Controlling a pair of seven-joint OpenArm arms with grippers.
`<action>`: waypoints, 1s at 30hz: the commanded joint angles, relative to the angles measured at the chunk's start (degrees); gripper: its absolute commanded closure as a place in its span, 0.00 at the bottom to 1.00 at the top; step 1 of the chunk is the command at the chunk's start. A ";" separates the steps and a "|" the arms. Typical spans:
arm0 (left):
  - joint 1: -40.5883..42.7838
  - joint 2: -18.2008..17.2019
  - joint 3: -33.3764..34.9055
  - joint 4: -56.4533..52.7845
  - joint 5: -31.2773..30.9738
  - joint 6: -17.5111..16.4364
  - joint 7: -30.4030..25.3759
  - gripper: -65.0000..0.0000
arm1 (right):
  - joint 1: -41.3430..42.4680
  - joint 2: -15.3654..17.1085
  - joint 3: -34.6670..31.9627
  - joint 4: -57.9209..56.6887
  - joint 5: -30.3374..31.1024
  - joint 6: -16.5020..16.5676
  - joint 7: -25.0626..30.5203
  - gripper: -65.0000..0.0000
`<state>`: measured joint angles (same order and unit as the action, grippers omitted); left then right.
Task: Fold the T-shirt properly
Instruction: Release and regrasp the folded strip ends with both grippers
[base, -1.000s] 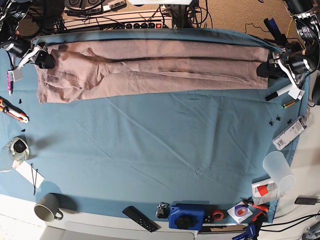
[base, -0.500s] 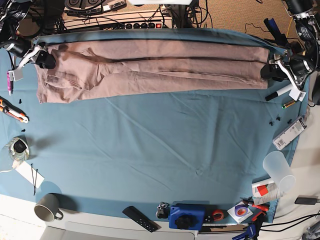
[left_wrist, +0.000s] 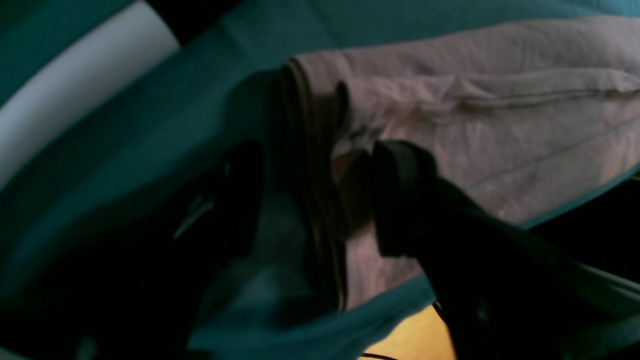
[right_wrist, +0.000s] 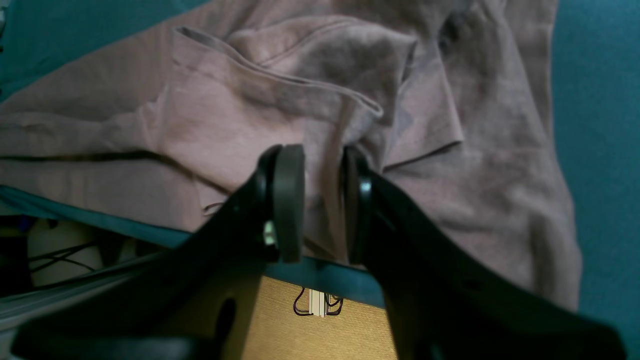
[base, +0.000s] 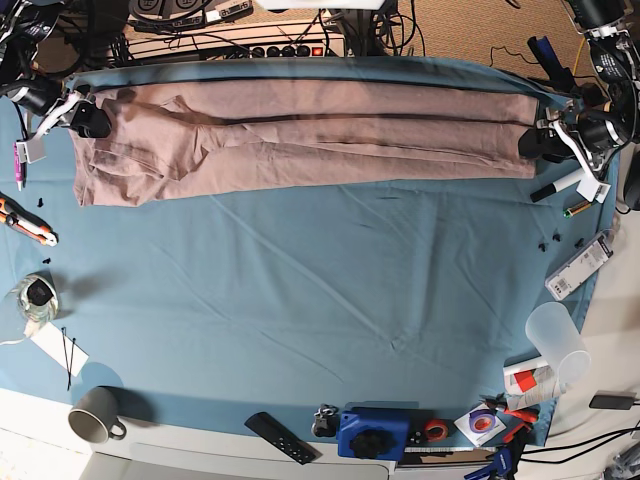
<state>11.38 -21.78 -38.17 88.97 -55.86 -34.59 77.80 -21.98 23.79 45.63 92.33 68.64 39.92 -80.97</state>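
Base view: the T-shirt (base: 300, 140), folded into a long band, is lying along the far edge of the teal-clothed surface (base: 330, 300), one arm at each end; the crosswise fold is probably coming next. A grey mug (base: 95, 415), contents unseen.

Left wrist view: left gripper (left_wrist: 320, 200), jaws half open, is straddling the hem edge, gripping nothing.

Right wrist view: right gripper (right_wrist: 322, 200), jaws partly closed, is above a cloth ridge.
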 joint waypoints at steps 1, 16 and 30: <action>-0.13 -0.81 0.07 0.31 -0.22 0.07 1.92 0.46 | 0.59 1.44 0.57 0.98 -0.50 0.08 2.01 0.78; -0.24 -1.53 0.17 0.28 -1.18 0.26 0.61 0.46 | 4.83 -1.77 0.33 0.92 -6.75 0.08 3.45 0.78; 0.00 3.78 0.17 -1.01 4.44 1.75 -1.38 0.46 | 4.83 -3.32 0.17 0.83 -9.88 0.08 3.32 0.78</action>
<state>11.03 -17.93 -38.24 88.16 -54.54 -33.30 73.41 -17.34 19.16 45.58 92.36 57.69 39.92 -78.81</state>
